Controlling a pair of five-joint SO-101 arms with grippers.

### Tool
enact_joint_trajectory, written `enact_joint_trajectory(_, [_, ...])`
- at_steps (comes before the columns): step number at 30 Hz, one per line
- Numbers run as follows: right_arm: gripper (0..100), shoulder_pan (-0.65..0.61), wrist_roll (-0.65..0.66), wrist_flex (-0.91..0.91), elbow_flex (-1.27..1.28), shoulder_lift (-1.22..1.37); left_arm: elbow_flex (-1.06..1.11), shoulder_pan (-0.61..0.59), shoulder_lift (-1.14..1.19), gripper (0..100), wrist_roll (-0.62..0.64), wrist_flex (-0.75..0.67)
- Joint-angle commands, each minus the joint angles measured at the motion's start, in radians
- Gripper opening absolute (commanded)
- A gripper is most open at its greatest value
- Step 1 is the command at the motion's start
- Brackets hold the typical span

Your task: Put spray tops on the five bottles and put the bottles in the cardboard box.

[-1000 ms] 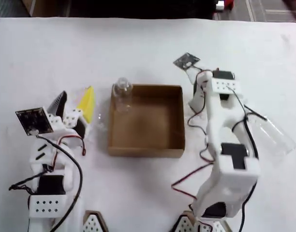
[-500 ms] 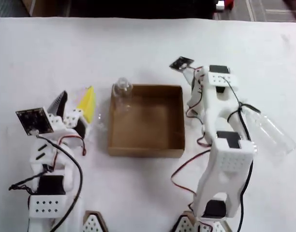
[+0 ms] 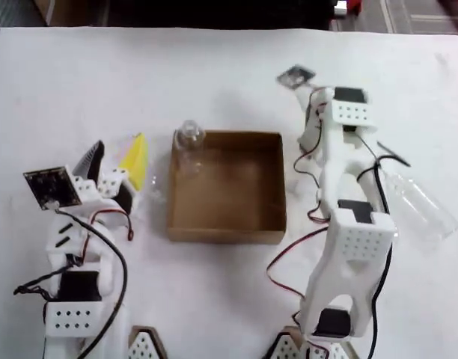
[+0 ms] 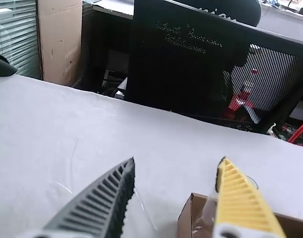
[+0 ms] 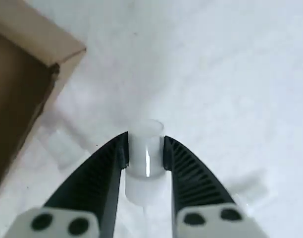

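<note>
**Over a white tabletop: two arms, a box, one spray top gripped**

Across the high view a white tabletop (image 3: pixel 79 82) is spread under everything. Beyond its far edge, a dim room is seen from the left wrist: a black mesh chair back (image 4: pixel 191 59), a brown cardboard panel (image 4: pixel 60 42) and window blinds (image 4: pixel 13 34).

The right arm (image 3: pixel 349 224) is stretched along the right side of the cardboard box (image 3: pixel 225 187), which is set open-topped at mid-table. The left arm (image 3: pixel 72 247) is folded at the near left.

One clear bottle (image 3: pixel 190 146) is stood upright at the box's far left corner; whether it is inside the wall cannot be told. A second clear bottle (image 3: pixel 420 206) is laid on its side on the tabletop, just right of the right arm.

The left end effector (image 4: pixel 176 166) is held released, its grey and yellow fingers spread apart with nothing between them. The right end effector (image 5: pixel 144 141) is clenched on a white spray top (image 5: pixel 144 158), held above the bare tabletop beside a corner of the box.
</note>
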Motion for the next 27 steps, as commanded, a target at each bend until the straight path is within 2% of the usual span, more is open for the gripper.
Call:
enact_joint_trajectory(1, [1.6, -0.002, -0.094, 0.099, -0.150, -0.179, -0.097, -0.045, 0.005, 25, 0.095, 0.071])
enact_joint_trajectory(4, [1.6, -0.008, -0.180, 0.147, -0.207, -0.275, -0.127, -0.047, 0.005, 25, 0.097, 0.132])
enact_joint_trajectory(9, [1.6, -0.021, -0.315, 0.197, -0.233, -0.444, -0.130, -0.050, 0.001, 25, 0.095, 0.133])
enact_joint_trajectory(17, [1.6, -0.074, -0.411, 0.275, -0.230, -0.699, -0.206, -0.099, 0.002, 25, 0.095, 0.147])
enact_joint_trajectory(23, [1.6, -0.073, -0.414, 0.318, -0.227, -0.822, -0.433, -0.087, 0.004, 25, 0.086, 0.351])
enact_joint_trajectory(27, [1.6, -0.067, -0.526, 0.334, -0.212, -0.888, -0.588, 0.019, -0.001, 25, -0.184, 0.532])
